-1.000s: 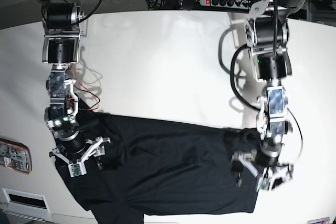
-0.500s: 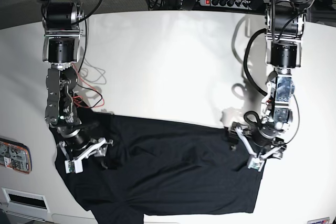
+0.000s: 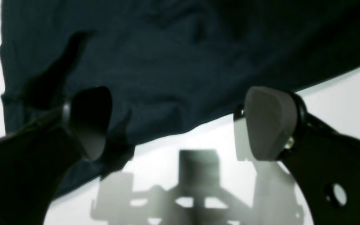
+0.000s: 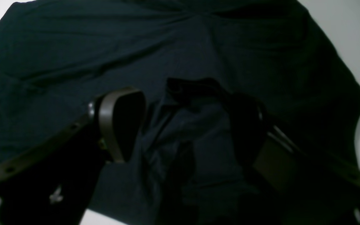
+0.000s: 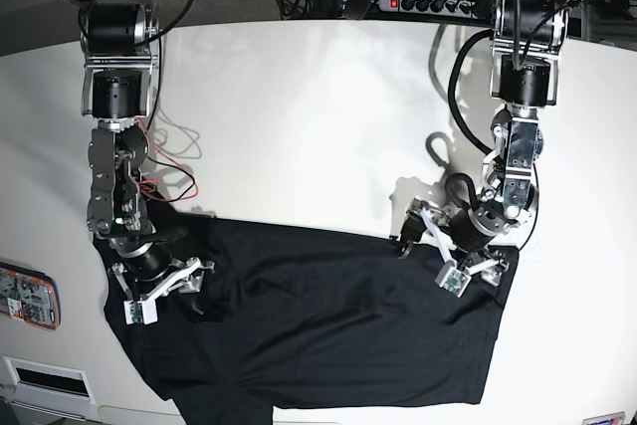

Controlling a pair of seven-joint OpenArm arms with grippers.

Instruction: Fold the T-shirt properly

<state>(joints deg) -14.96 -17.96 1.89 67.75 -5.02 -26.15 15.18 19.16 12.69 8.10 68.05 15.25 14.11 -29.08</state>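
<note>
The T-shirt lay spread across the near part of the white worktop, its black cloth reaching from the left arm's side of the scene to the right and running off the near edge at the lower left.

The left hand (on the right of the base view) hung at the shirt's far right corner with its jaws spread wide and nothing between them. In the left wrist view one pale fingertip stood over bare worktop just beside the cloth's edge, while the other, in shadow, stood over the shirt. The hand's shadow fell on the white surface below it.

The right hand sat low over the shirt's left end. Its wrist view showed the jaws parted, with a rumpled bunch of black cloth lying between the fingers; whether the pads pressed that cloth could not be told, as the far finger was lost in the dark.

A power strip with tangled cables lay beyond the far edge of the worktop, and a small printed card lay near the left edge.
</note>
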